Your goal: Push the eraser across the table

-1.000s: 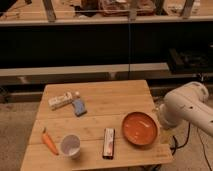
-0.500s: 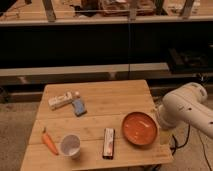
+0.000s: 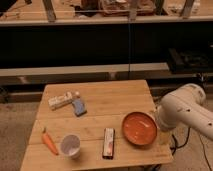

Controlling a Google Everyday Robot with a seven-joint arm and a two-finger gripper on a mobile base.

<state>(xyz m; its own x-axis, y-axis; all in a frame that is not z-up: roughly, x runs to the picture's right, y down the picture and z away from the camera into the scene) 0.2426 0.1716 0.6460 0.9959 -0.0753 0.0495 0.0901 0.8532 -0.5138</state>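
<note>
The eraser [image 3: 108, 143] is black, the plate [image 3: 139, 128] orange, the pad [image 3: 78, 106] blue.

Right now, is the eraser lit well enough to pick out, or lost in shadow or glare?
Camera view: dim, warm light, yet the black eraser stands out on the pale table, no glare on it; the shelves behind are dark; the hand is not in sight, only the white arm at the table's right edge.

One camera looks down at a slant from the near side onto the whole table [image 3: 115, 95], moderately near, facing shelves [image 3: 100, 45] across the frame's top. The arm [image 3: 187, 107] crowds the right edge, its gripper hidden.
</note>
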